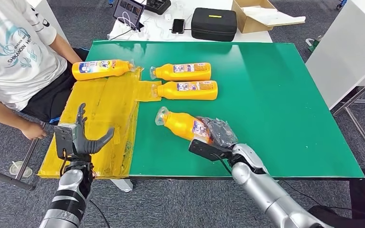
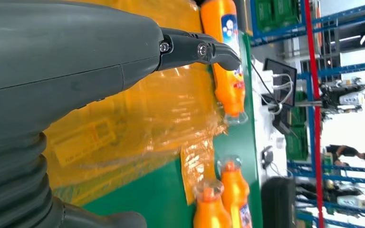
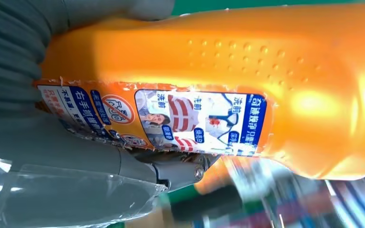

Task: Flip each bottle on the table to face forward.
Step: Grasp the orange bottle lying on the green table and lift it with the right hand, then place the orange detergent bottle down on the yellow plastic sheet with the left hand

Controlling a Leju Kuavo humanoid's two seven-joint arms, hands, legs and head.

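While the right hand (image 1: pixel 220 133) grips the nearest bottle (image 1: pixel 183 124) at its labelled base near the table's (image 1: pixel 275 95) front edge, the left hand (image 1: pixel 78 137) hovers spread and empty over the yellow wrap (image 1: pixel 100 114). 3 more bottles lie farther back. Judged smooth, rigid and fairly heavy, it is best clasped around the mid-body.

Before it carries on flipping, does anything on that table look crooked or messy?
Yes. The bottle that the right hand grips lies at an angle, while the other three bottles lie nearly level. The yellow plastic sheet is crumpled and overhangs the green table edge.
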